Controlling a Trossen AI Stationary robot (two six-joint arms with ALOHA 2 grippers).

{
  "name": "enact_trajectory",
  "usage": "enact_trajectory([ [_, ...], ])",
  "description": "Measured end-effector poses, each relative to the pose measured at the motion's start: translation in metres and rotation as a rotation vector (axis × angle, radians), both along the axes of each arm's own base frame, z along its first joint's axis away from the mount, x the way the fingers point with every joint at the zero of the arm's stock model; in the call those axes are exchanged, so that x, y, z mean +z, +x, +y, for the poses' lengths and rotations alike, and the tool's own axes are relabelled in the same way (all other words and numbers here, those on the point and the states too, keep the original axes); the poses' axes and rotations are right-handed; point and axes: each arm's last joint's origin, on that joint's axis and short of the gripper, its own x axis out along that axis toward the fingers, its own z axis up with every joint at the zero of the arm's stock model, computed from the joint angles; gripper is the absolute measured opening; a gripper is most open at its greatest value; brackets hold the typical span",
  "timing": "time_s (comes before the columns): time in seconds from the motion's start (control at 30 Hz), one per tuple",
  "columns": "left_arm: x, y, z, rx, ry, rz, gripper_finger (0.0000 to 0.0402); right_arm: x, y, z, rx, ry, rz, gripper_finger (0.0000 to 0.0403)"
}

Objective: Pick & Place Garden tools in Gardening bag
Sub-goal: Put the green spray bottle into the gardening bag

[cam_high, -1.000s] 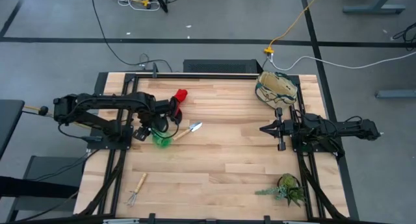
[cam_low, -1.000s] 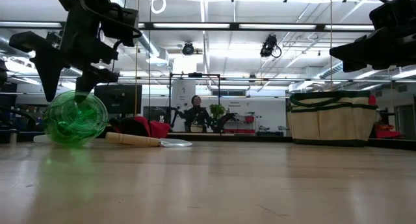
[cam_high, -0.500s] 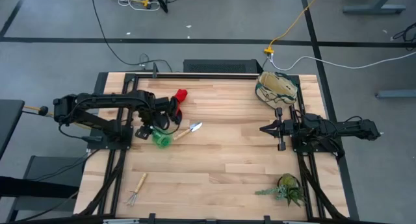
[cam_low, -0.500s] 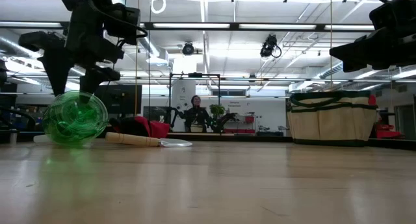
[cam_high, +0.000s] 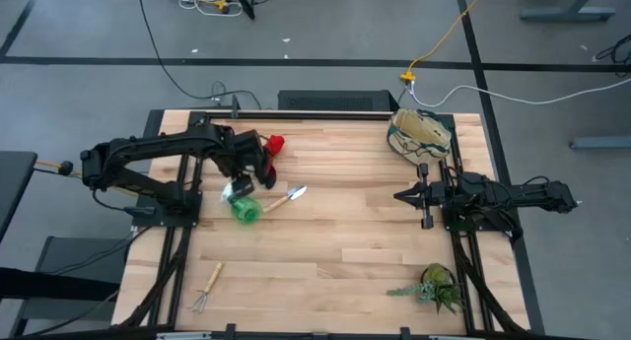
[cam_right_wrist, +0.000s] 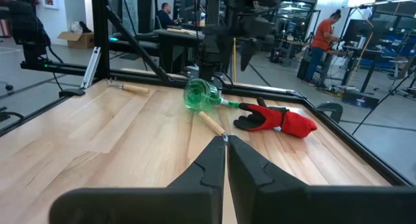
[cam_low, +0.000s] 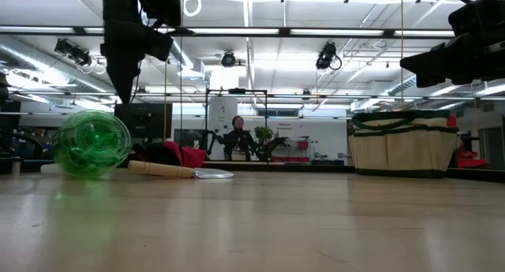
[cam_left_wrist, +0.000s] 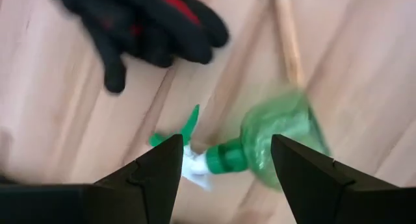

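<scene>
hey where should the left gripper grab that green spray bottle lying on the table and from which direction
Probably the narrow neck, just behind the white trigger head. The green spray bottle lies on its side, and its round body looks wide and could roll. The left gripper, open above it, could come straight down with its fingers either side of the neck, clear of the gloves.

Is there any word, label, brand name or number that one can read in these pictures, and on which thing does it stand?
None can be read.
The gardening bag, green spray bottle, gloves and trowel show no print.
Signs in the room behind the table are too small to read.
</scene>
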Motion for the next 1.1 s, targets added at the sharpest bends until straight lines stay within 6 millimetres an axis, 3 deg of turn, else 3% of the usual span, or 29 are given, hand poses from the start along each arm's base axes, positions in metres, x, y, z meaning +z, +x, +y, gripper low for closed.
enact_trajectory([
  [0.43, 0.0, 0.001, -0.002, 0.521, -0.1, -0.031, 0.0241, 0.0, 0.0, 0.0, 0.0, 0.0, 0.0, 0.0023],
  [0.73, -0.001, 0.002, -0.008, 0.7, -0.141, -0.039, 0.0241, 0.0, 0.0, 0.0, 0.0, 0.0, 0.0, 0.0023],
  [1.1, -0.029, -0.015, -0.017, 0.776, -0.248, 0.079, 0.0241, 0.0, 0.0, 0.0, 0.0, 0.0, -0.001, 0.0023],
])
